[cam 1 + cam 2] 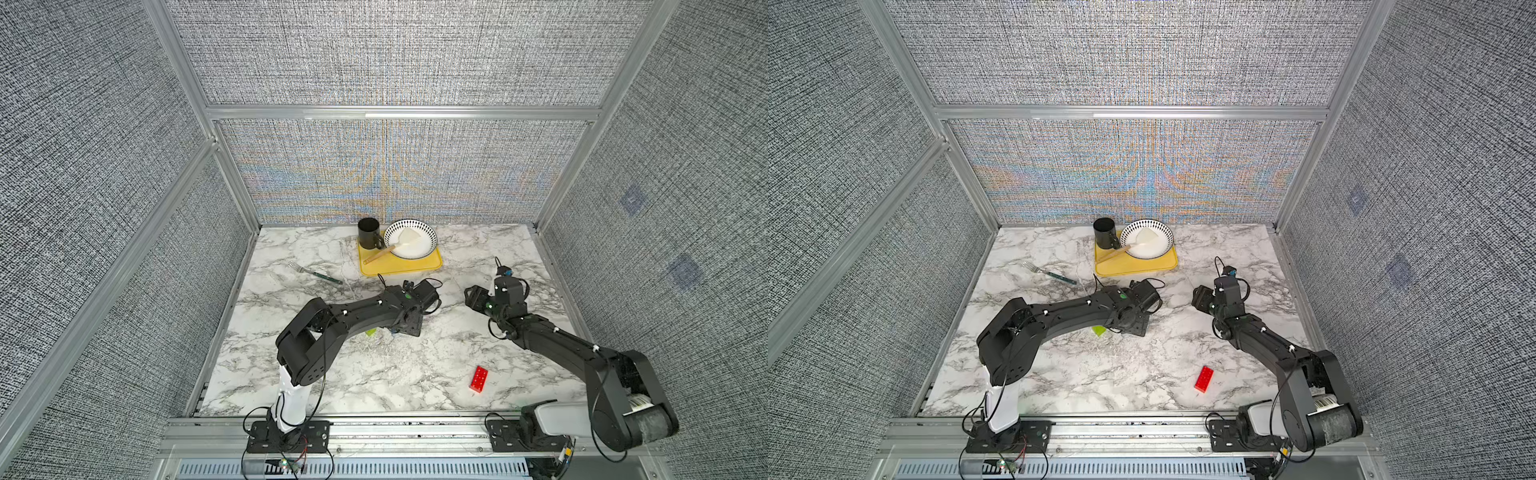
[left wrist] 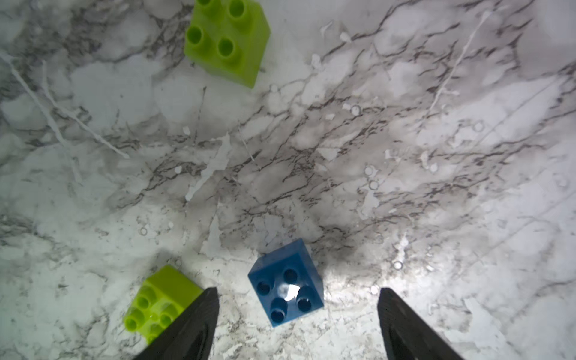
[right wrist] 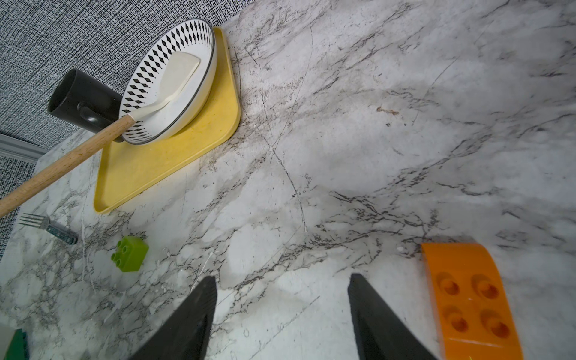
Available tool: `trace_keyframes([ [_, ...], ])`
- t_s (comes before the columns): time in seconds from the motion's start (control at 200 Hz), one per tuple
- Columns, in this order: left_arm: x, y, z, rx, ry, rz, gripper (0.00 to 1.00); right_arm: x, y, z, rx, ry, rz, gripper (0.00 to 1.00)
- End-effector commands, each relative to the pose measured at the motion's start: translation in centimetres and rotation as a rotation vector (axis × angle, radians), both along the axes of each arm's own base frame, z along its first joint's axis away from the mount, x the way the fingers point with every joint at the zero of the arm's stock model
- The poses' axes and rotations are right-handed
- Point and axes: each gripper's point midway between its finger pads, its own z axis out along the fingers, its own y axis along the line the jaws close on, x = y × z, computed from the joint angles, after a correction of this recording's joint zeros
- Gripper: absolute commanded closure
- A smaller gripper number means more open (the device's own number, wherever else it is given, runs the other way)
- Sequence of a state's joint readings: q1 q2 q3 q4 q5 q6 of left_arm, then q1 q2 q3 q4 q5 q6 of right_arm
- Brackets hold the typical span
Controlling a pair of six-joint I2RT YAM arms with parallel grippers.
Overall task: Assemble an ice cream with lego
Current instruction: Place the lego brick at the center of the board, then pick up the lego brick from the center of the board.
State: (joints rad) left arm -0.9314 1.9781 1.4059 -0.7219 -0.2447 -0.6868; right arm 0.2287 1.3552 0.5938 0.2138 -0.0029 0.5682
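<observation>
While the left hand [image 2: 298, 290] gapes empty around the blue brick [image 2: 285, 282] and the right hand [image 3: 282, 277] hangs half-open, empty, stacking seems unstarted; grip blue next.

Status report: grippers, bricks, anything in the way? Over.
Left gripper open, blue brick loose between its fingers. Right gripper open, empty. No stack visible. Lime-green brick crowds one left finger.

left fingers [image 2: 187, 330] spread, empty | right fingers [image 3: 187, 327] spread, empty
</observation>
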Motion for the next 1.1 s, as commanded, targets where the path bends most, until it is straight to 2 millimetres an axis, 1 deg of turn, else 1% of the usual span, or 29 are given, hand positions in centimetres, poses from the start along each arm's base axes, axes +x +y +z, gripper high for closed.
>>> trace_keyframes([
  [0.0, -0.6, 0.3, -0.5, -0.039, 0.076, 0.079, 0.17, 0.3, 0.2, 0.4, 0.002, -0.014, 0.008, 0.31],
  [0.07, -0.4, 0.4, -0.8, -0.061, 0.088, 0.113, 0.17, 0.4, 0.2, 0.4, 0.000, -0.011, 0.010, 0.31],
  [0.075, -0.4, 0.5, -1.2, -0.054, 0.095, 0.114, 0.17, 0.4, 0.2, 0.3, 0.000, -0.010, 0.010, 0.31],
  [0.09, -0.4, 0.5, -1.7, -0.052, 0.105, 0.121, 0.17, 0.4, 0.2, 0.4, 0.000, -0.011, 0.010, 0.31],
  [0.16, -0.4, 0.2, -2.1, -0.072, 0.121, 0.137, 0.19, 0.4, 0.3, 0.3, 0.001, -0.008, 0.013, 0.32],
  [0.35, -0.4, 0.2, -3.0, -0.072, 0.138, 0.157, 0.30, 0.4, 0.2, 0.3, -0.002, -0.004, 0.011, 0.32],
  [0.611, -0.5, 0.2, -3.4, -0.090, 0.159, 0.151, 0.57, 0.4, 0.2, 0.2, -0.007, -0.001, 0.010, 0.32],
  [0.681, -0.5, 0.2, -3.3, -0.091, 0.165, 0.142, 0.69, 0.5, 0.2, 0.3, -0.007, -0.003, 0.009, 0.32],
  [0.766, -0.4, 0.3, -2.7, -0.100, 0.156, 0.122, 0.82, 0.5, 0.2, 0.3, -0.008, -0.002, 0.009, 0.32],
  [0.826, -0.1, 0.2, -1.7, -0.114, 0.144, 0.075, 0.89, 0.4, 0.2, 0.3, -0.007, -0.002, 0.010, 0.32],
  [0.861, -0.2, 0.2, -1.6, -0.105, 0.148, 0.028, 0.93, 0.4, 0.2, 0.3, -0.008, -0.002, 0.011, 0.32],
  [0.871, -0.1, 0.1, -0.8, -0.117, 0.136, 0.013, 0.95, 0.5, 0.3, 0.3, -0.007, -0.004, 0.012, 0.32],
  [0.891, 0.0, 0.1, 0.0, -0.115, 0.128, -0.015, 0.98, 0.4, 0.3, 0.3, -0.007, -0.004, 0.014, 0.32],
  [0.981, 0.0, 0.9, 1.9, -0.085, 0.132, -0.173, 0.98, 0.4, 0.9, 0.5, -0.001, -0.013, 0.039, 0.32],
  [1.026, -0.1, 1.7, 2.8, -0.055, 0.136, -0.252, 0.98, 0.4, 1.8, 0.8, 0.013, -0.030, 0.080, 0.32],
  [1.091, -1.1, 3.0, 3.8, -0.004, 0.168, -0.380, 0.98, 0.3, 3.6, 1.5, 0.039, -0.064, 0.157, 0.32],
])
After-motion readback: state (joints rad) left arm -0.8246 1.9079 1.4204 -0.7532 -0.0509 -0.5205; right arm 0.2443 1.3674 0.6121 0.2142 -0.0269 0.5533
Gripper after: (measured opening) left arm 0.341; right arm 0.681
